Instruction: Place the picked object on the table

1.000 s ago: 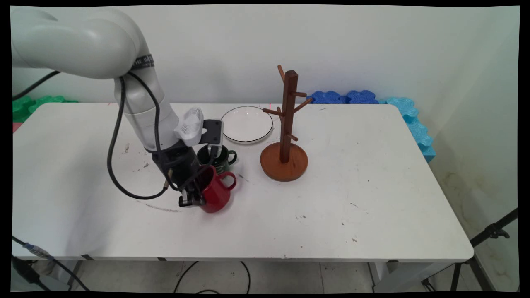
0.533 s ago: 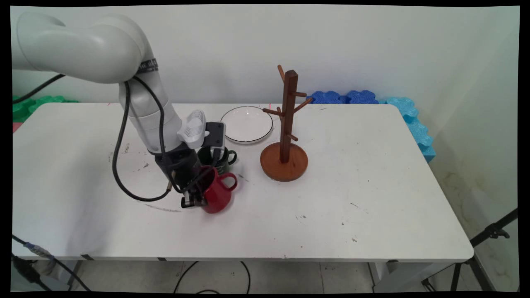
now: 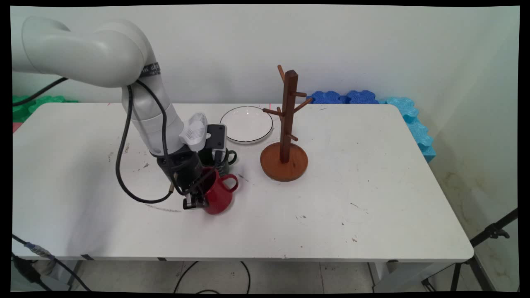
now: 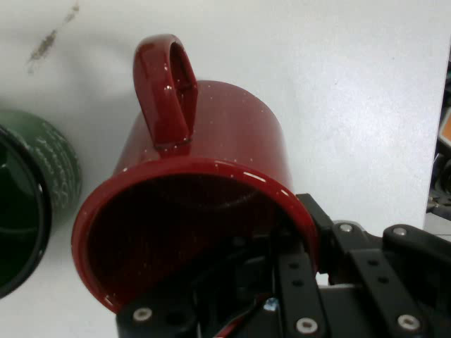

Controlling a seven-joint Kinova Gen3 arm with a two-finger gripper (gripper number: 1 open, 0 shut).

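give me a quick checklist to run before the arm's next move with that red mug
1. Gripper clamped on the red mug's wall, one finger inside: ok.
2. Mug's handle clear of the fingers: ok.
3. Red mug apart from the green mug: ok in the hand view.
4. Mug lifted off the table: cannot tell.
5. Mug tree's pegs bare: ok.
6. White plate clear of the gripper: ok.

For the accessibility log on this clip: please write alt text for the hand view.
A red mug, handle up in the picture, has its rim clamped by the black pincer, one finger inside the mug and one outside its wall. A dark green mug sits at the left edge on the white table.
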